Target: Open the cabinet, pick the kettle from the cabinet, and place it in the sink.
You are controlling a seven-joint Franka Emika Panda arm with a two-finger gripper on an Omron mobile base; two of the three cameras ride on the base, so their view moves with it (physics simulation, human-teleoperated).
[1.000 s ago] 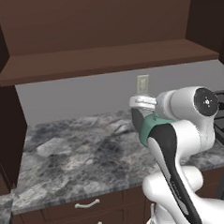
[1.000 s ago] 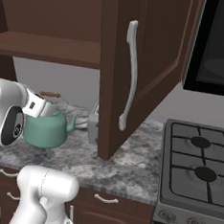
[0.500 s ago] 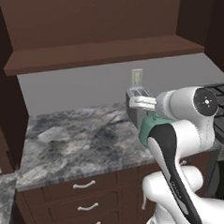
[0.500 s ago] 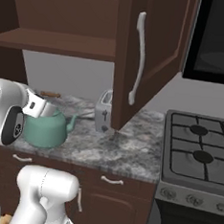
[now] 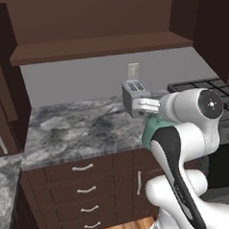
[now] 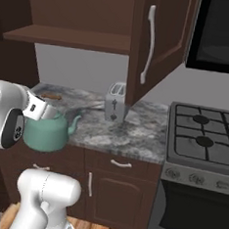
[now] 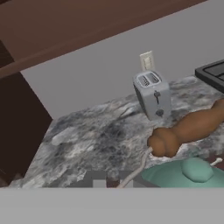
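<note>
The end effector is clamped tight on the kettle, carried above the bench edge; cabinet open. The carry step is underway; next it must reach the sink.

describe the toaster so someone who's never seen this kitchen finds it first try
Start at the grey marbled counter left of the black gas stove. At its back, under the open edge of the dark cabinet door and in front of a wall outlet, stands the toaster. It is a small grey upright box with two top slots, unlike the rounded teal kettle nearby.
</note>
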